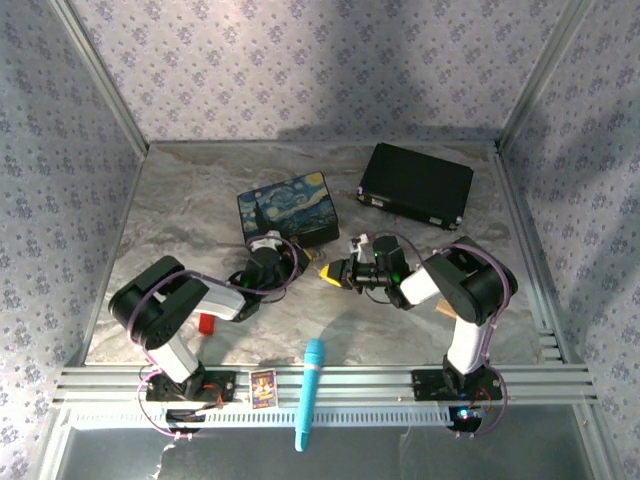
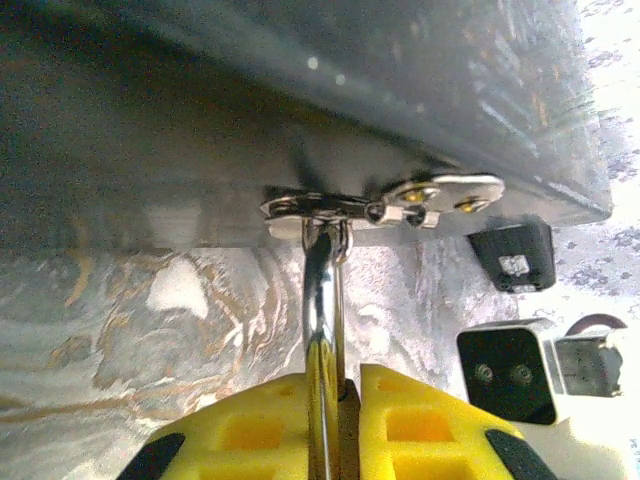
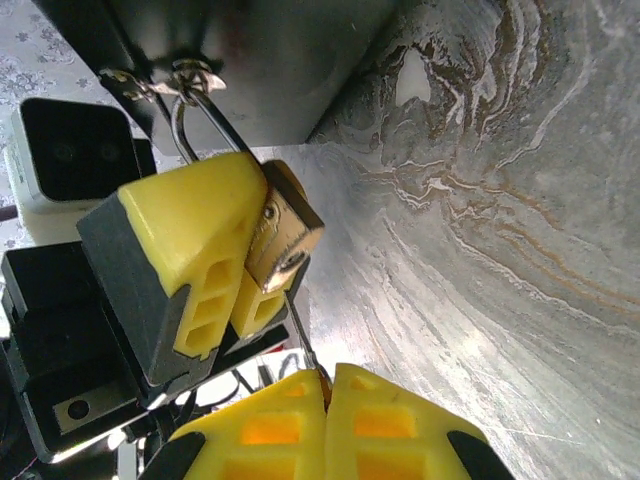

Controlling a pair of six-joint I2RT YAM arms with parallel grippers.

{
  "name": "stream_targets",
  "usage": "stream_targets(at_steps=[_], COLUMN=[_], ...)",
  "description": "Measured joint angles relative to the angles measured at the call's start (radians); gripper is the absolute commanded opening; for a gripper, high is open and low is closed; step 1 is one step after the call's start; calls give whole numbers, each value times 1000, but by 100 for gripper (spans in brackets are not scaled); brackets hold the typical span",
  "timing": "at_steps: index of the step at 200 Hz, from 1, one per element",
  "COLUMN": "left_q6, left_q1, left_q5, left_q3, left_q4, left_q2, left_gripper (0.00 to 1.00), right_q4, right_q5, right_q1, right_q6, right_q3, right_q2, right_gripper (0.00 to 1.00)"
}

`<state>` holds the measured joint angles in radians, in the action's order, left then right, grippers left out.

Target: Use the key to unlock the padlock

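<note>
Seen from above, the grey marbled desk point(image 1: 190, 200) carries a starry-night painted tin point(image 1: 288, 208), and the right gripper point(image 1: 332, 273) sits just beside its near right corner.

At the left wrist, the left gripper point(image 2: 345, 390) is clamped on the tiny brass padlock point(image 2: 320, 300), whose silver shackle hangs through the tin's metal hasp point(image 2: 380, 205).

At the right wrist, the right gripper is pinched tight on the thin silvery key point(image 3: 303, 335). The key's tip meets the padlock's lower end, but I cannot tell whether it is in the keyhole.
</note>
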<state>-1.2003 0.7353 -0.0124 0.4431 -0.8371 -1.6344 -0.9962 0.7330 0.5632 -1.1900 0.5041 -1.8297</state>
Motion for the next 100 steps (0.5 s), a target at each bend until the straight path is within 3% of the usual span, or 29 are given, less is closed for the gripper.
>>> stream_targets(at_steps=[47,100], left_q6=[-10,-59], left_q1=[1,1], left_q5=[-7,-5], left_q3=[1,-5], left_q4=[161,137], left_q2=[63,72], left_gripper=[0,0], right_q4=[12,-26], right_q5=[-4,-3], right_q1=[6,24], right_q6=[-12,-68], right_q3=[23,28], right_q2=[-18,-50], right_gripper=[0,0])
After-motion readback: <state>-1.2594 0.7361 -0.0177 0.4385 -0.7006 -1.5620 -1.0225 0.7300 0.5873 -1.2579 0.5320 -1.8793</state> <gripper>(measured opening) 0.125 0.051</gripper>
